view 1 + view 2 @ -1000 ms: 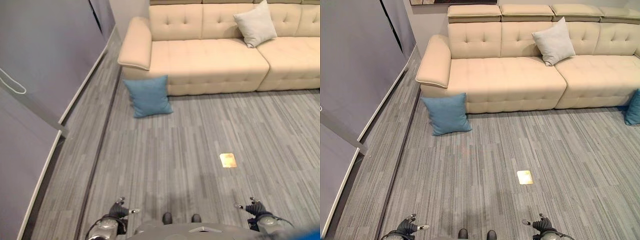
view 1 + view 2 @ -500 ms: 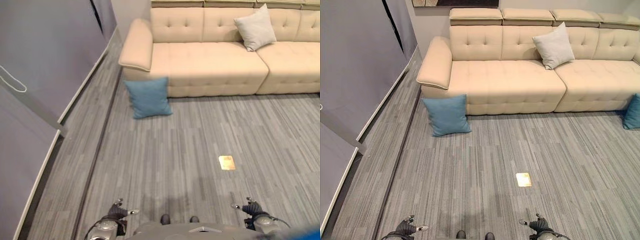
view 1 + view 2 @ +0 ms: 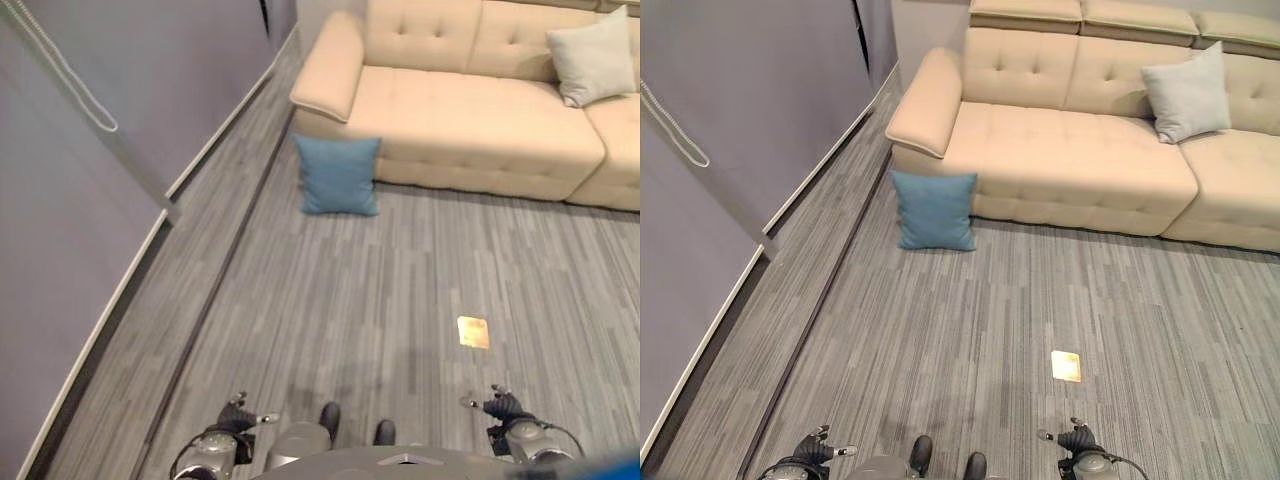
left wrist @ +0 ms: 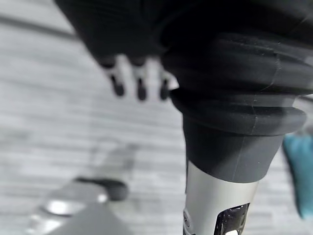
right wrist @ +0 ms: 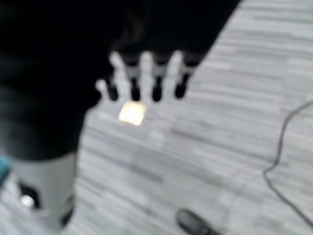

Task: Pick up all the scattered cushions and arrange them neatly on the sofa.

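Ahead we see a blue cushion propped on the floor against the sofa, and a grey cushion on its seat. Our left hand and right hand hang low, fingers straight, empty.

Grey striped plank floor carries a cream tufted sofa toward 12 to 2 o'clock; a blue cushion stands on the floor at 11 o'clock, leaning on the sofa's front below its armrest; a small yellowish square patch lies in the floor at 1 o'clock; a light grey cushion rests on the sofa seat at 2 o'clock, against the backrest.
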You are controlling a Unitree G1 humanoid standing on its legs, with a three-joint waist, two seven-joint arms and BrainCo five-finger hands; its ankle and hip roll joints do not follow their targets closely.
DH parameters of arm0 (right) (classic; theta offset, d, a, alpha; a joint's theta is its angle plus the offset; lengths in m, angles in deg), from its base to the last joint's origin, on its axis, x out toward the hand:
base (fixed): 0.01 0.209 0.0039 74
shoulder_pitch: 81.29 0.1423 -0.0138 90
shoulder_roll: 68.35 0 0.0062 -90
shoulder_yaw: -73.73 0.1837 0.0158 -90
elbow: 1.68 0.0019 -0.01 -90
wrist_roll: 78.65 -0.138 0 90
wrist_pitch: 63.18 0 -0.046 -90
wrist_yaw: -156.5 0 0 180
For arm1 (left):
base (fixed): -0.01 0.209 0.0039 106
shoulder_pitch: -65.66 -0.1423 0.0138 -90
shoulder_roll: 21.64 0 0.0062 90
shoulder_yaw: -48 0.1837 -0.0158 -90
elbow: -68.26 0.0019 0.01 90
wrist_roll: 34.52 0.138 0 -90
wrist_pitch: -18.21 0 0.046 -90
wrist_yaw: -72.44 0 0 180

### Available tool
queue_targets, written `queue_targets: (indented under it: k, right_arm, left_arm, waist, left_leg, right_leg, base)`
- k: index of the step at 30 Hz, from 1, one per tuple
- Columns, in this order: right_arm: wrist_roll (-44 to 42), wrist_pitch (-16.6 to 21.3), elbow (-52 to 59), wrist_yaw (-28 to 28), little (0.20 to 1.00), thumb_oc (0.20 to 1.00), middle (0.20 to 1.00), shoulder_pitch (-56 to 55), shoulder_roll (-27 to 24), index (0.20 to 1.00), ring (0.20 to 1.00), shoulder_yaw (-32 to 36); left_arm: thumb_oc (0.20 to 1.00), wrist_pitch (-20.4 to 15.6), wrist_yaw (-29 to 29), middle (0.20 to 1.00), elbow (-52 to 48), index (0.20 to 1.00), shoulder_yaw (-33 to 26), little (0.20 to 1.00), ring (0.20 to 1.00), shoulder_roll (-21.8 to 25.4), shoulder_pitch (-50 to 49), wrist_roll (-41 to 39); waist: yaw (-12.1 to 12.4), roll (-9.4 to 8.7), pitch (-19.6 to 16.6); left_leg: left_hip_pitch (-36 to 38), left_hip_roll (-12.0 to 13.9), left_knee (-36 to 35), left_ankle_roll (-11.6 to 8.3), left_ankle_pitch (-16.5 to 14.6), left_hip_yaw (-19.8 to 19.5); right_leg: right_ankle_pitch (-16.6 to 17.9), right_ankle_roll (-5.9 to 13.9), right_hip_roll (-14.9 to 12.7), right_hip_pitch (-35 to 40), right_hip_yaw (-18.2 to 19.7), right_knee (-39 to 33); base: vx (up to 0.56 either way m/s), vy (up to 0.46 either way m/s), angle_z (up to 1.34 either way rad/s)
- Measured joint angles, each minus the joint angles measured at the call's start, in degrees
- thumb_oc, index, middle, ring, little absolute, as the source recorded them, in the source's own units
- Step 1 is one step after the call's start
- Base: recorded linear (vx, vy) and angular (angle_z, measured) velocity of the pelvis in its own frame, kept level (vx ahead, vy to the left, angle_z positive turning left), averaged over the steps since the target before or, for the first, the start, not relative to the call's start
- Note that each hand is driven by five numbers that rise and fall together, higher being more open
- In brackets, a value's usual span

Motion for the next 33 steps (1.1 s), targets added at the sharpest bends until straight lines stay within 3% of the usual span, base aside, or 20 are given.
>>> queue_targets:
  k: [2,4,8,12,13,15,16,19,21,23,24,26,27,28,31,33]
  right_arm:
    - [0.00,-0.10,0.06,-0.04,1.000,1.000,1.000,0.08,0.32,1.000,1.000,-0.03]
    - [0.07,-0.11,0.04,-0.03,1.000,1.000,1.000,0.59,0.15,1.000,1.000,0.00]
    - [0.17,-0.39,0.06,-0.06,1.000,1.000,1.000,1.28,0.61,1.000,1.000,-0.05]
    - [0.74,-0.51,0.71,-0.16,1.000,1.000,1.000,2.17,1.17,1.000,1.000,-1.58]
    - [1.49,-0.55,1.15,-0.25,1.000,1.000,1.000,3.18,1.18,1.000,1.000,-3.05]
    - [1.96,-0.75,1.29,-0.59,1.000,1.000,1.000,2.68,1.40,1.000,1.000,-4.59]
    - [2.24,-0.98,1.55,-0.70,1.000,1.000,1.000,2.20,1.82,1.000,1.000,-4.67]
    - [2.26,-1.06,2.28,-0.74,1.000,1.000,1.000,1.42,1.96,1.000,1.000,-4.66]
    - [2.21,-1.09,2.13,-0.73,1.000,1.000,1.000,1.20,2.40,1.000,1.000,-4.45]
    - [2.15,-1.09,1.99,-0.78,1.000,1.000,1.000,0.22,2.79,1.000,1.000,-4.37]
    - [1.66,-1.01,2.08,-1.10,1.000,1.000,1.000,-0.86,2.82,1.000,1.000,-4.38]
    - [1.49,-0.99,2.25,-1.28,1.000,1.000,1.000,-0.79,2.81,1.000,1.000,-4.18]
    - [1.10,-0.94,2.90,-1.24,1.000,1.000,1.000,-0.18,2.79,1.000,1.000,-3.51]
    - [0.40,-0.40,2.74,-1.13,1.000,1.000,1.000,1.33,2.52,1.000,1.000,-4.02]
    - [0.00,-0.38,2.36,-1.07,1.000,1.000,1.000,1.76,2.53,1.000,1.000,-4.28]
    - [-0.01,-0.35,2.34,-0.55,1.000,1.000,1.000,2.67,2.56,1.000,1.000,-4.55]
  left_arm:
    - [1.000,0.09,-0.03,1.000,0.70,1.000,-0.53,1.000,1.000,0.01,-0.05,0.00]
    - [1.000,0.11,-0.01,1.000,2.07,1.000,-0.56,1.000,1.000,-0.14,-1.69,0.03]
    - [1.000,0.78,0.07,1.000,2.11,1.000,-1.32,1.000,1.000,0.34,-1.47,0.05]
    - [1.000,0.82,0.08,1.000,2.04,1.000,-2.66,1.000,1.000,1.26,-0.71,0.06]
    - [1.000,0.82,0.09,1.000,2.06,1.000,-2.63,1.000,1.000,2.00,0.14,0.08]
    - [1.000,0.79,0.02,1.000,2.03,1.000,-2.77,1.000,1.000,3.18,0.87,0.11]
    - [1.000,0.83,-0.08,1.000,2.24,1.000,-3.16,1.000,1.000,3.85,0.84,0.15]
    - [1.000,0.82,-0.09,1.000,2.29,1.000,-3.28,1.000,1.000,4.01,1.01,0.16]
    - [1.000,0.82,-0.19,1.000,2.31,1.000,-3.24,1.000,1.000,3.32,0.20,0.12]
    - [1.000,0.81,-0.16,1.000,2.61,1.000,-3.13,1.000,1.000,2.70,-0.68,0.11]
    - [1.000,0.78,-0.10,1.000,2.55,1.000,-2.72,1.000,1.000,1.78,-0.60,0.12]
    - [1.000,0.76,-0.07,1.000,2.45,1.000,-2.70,1.000,1.000,1.65,-0.89,0.09]
    - [1.000,0.76,-0.08,1.000,2.40,1.000,-2.70,1.000,1.000,1.58,-0.83,0.08]
    - [1.000,0.79,-0.03,1.000,2.42,1.000,-2.66,1.000,1.000,1.47,0.02,0.04]
    - [1.000,0.81,-0.02,1.000,2.18,1.000,-2.55,1.000,1.000,1.46,0.30,0.03]
    - [1.000,0.80,-0.22,1.000,2.01,1.000,-2.10,1.000,1.000,1.53,0.85,0.03]
  waist:
    - [-0.15,-1.02,1.11]
    - [-0.14,-0.46,0.88]
    - [0.12,-1.36,1.02]
    - [0.16,-1.67,0.88]
    - [0.10,-1.76,1.03]
    - [-0.07,-2.14,1.28]
    - [-0.48,-3.37,1.04]
    - [-0.82,-4.57,0.98]
    - [-1.35,-5.62,0.35]
    - [-1.73,-4.97,0.12]
    - [-1.86,-3.93,-0.05]
    - [-1.24,-4.35,-0.09]
    - [-1.04,-5.07,0.10]
    - [-0.33,-6.09,0.94]
    - [0.23,-6.55,1.35]
    - [0.65,-7.11,2.19]
  left_leg:
    - [0.02,0.93,0.42,1.20,-0.65,4.54]
    - [3.10,2.27,-1.67,1.68,-0.63,3.74]
    - [4.55,0.62,-2.88,4.63,-0.42,3.80]
    - [6.47,-0.06,-3.51,6.54,-0.85,4.36]
    - [6.62,0.09,-3.31,7.30,-1.12,4.11]
    - [8.06,0.16,-3.54,7.26,-1.89,3.04]
    - [9.42,-0.21,-4.57,7.69,-1.53,2.21]
    - [10.79,-0.58,-5.79,7.17,-1.88,0.65]
    - [11.66,-1.57,-6.03,7.30,-2.27,-1.70]
    - [12.46,-1.35,-5.54,6.51,-3.48,-3.94]
    - [11.16,-0.77,-1.01,4.06,-5.86,-5.97]
    - [8.55,-1.37,5.92,1.48,-7.53,-5.59]
    - [4.49,-2.49,13.45,0.24,-8.31,-4.20]
    - [-2.21,-2.87,24.44,0.06,-9.47,-0.24]
    - [-4.64,-0.67,22.18,0.46,-9.56,1.22]
    - [-5.58,-0.44,13.80,-0.10,-8.60,0.65]
  right_leg:
    - [-0.01,-0.46,-1.04,-0.03,-0.97,0.11]
    - [-0.17,0.36,-0.92,0.40,-0.68,0.48]
    - [-0.92,2.53,-2.73,0.07,-0.47,3.04]
    - [-4.64,5.02,-4.89,-4.47,0.60,15.43]
    - [-5.43,6.47,-5.88,-8.76,1.17,24.33]
    - [-8.12,8.36,-5.09,-11.98,5.62,28.39]
    - [-8.23,7.98,-2.55,-13.05,10.24,26.64]
    - [-7.65,6.93,0.19,-14.56,13.16,23.31]
    - [-3.84,5.04,0.56,-14.69,13.39,17.44]
    - [-0.72,2.79,1.00,-11.97,13.84,14.32]
    - [-0.28,1.50,1.53,-7.83,11.51,9.59]
    - [1.43,-0.62,1.83,-5.31,11.09,5.98]
    - [1.31,-1.11,1.55,-5.04,11.04,5.03]
    - [2.31,-3.11,1.04,-3.04,10.49,1.98]
    - [1.96,-4.33,2.11,-0.50,9.53,0.27]
    - [0.34,-3.45,2.18,0.11,9.61,-0.07]
  base:
    - [0.06,0.100,0.54]
    - [0.05,0.111,0.00]
    - [0.08,0.171,-0.03]
    - [0.07,0.117,-0.12]
    - [0.11,0.048,0.07]
    - [0.20,-0.004,0.30]
    - [0.25,-0.063,0.45]
    - [0.16,-0.065,0.38]
    - [0.30,-0.141,0.56]
    - [0.19,-0.102,0.71]
    - [0.12,-0.083,0.79]
    - [0.09,-0.077,0.47]
    - [0.08,-0.054,0.11]
    - [0.06,-0.027,0.08]
    - [0.15,0.032,0.18]
    - [0.13,0.078,0.05]
